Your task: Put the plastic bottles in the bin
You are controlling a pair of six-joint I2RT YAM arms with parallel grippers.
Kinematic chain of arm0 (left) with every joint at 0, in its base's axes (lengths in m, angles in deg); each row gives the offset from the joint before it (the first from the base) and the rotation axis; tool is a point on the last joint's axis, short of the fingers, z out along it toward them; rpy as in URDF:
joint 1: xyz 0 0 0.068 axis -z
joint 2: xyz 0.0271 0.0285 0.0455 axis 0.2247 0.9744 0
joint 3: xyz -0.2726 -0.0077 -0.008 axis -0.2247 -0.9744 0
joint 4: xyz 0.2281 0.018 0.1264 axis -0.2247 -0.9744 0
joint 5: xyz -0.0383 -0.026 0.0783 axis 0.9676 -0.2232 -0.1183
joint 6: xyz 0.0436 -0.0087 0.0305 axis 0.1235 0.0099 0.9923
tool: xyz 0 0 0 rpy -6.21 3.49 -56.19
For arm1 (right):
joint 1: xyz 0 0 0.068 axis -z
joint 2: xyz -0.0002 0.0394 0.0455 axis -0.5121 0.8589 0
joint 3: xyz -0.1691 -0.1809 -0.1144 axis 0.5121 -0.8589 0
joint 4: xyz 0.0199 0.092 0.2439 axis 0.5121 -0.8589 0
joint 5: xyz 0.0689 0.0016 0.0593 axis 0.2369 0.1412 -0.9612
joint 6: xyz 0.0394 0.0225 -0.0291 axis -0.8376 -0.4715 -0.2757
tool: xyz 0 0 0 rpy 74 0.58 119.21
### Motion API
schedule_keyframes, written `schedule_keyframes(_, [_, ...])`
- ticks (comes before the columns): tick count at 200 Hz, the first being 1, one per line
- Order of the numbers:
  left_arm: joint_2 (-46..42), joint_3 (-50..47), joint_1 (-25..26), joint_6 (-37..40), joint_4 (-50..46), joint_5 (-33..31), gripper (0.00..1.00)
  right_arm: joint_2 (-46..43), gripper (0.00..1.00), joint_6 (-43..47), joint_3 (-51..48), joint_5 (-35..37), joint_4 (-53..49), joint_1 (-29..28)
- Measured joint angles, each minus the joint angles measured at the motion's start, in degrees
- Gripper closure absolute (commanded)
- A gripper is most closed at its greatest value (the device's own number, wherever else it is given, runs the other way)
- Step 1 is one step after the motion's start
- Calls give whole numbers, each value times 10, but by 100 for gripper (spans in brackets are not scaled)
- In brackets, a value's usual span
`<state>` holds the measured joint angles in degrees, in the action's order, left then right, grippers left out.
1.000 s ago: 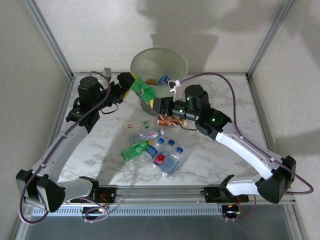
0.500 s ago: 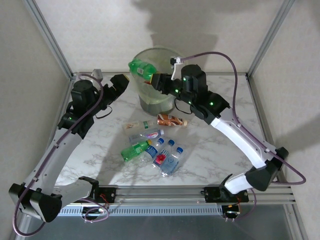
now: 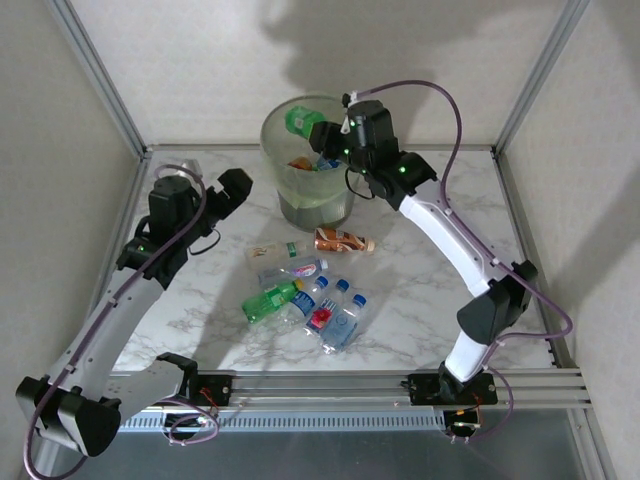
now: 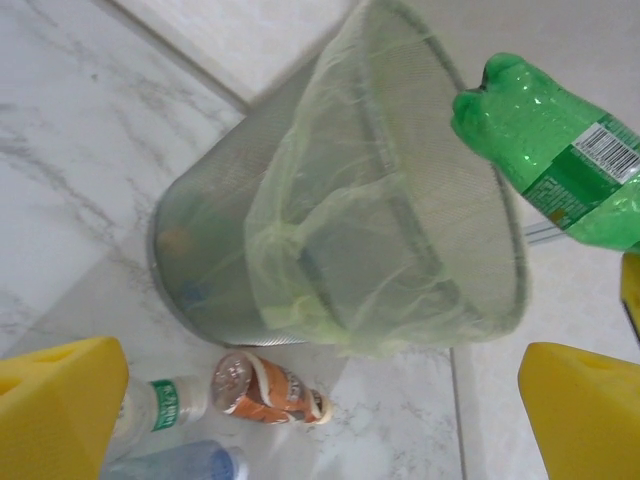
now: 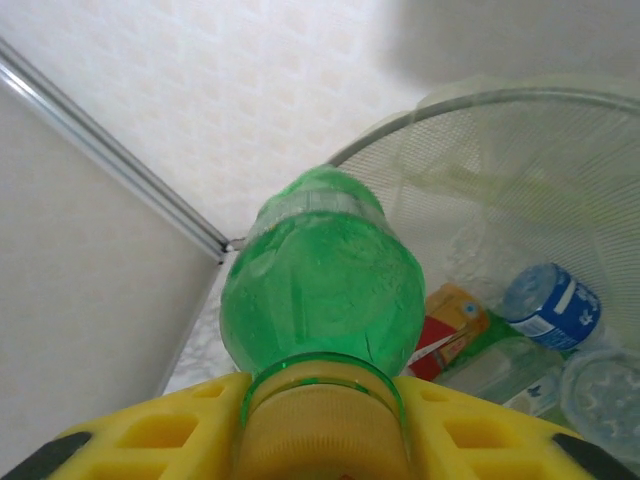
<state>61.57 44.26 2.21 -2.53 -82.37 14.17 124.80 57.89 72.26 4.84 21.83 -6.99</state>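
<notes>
Green plastic bottle (image 3: 300, 121) hangs raised over the open mouth of the round mesh bin with its pale-green translucent liner (image 3: 283, 170), toward the bin's left side, gripped at the neck by the right gripper (image 3: 322, 134). From the right wrist, the yellow fingers (image 5: 150, 435) are starting to open on either side of the tan cap (image 5: 320, 425), and the bottle's body juts away beside the wire rim (image 5: 480, 98). Down inside lie a blue-labelled clear bottle (image 5: 550, 300) and a red-and-orange labelled one (image 5: 455, 320). The left gripper (image 3: 237, 188) hovers left of the bin above the white marbled table (image 3: 420, 290), its fingers spread wide and holding nothing. A copper-coloured bottle (image 3: 343, 240) lies on its side just in front of the bin, a clear green-labelled bottle (image 3: 280, 250) is beside it, and a heap of mixed bottles (image 3: 310, 300) lies nearer the arms. The heap overlaps too much to count, the mesh blurs the bin's lower contents, and the left wrist picture cuts off the green bottle's neck.
</notes>
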Motion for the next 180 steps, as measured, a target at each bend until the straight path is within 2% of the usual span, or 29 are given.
schedule_keyframes(34, [-4, -56, 0, -21, -13, -3, 1, 54, 36, -2, 56, 2, -22, 12])
schedule_keyframes(92, [-4, -107, 0, -50, -38, -3, 9, 76, 34, 0, 79, -1, -44, 12])
schedule_keyframes(140, [-4, -138, 3, -52, -50, 3, 14, -15, 34, 1, -28, -1, -29, 4])
schedule_keyframes(180, [-8, -169, 19, -63, -62, 3, 12, -135, 29, 16, -144, 14, -8, -38])
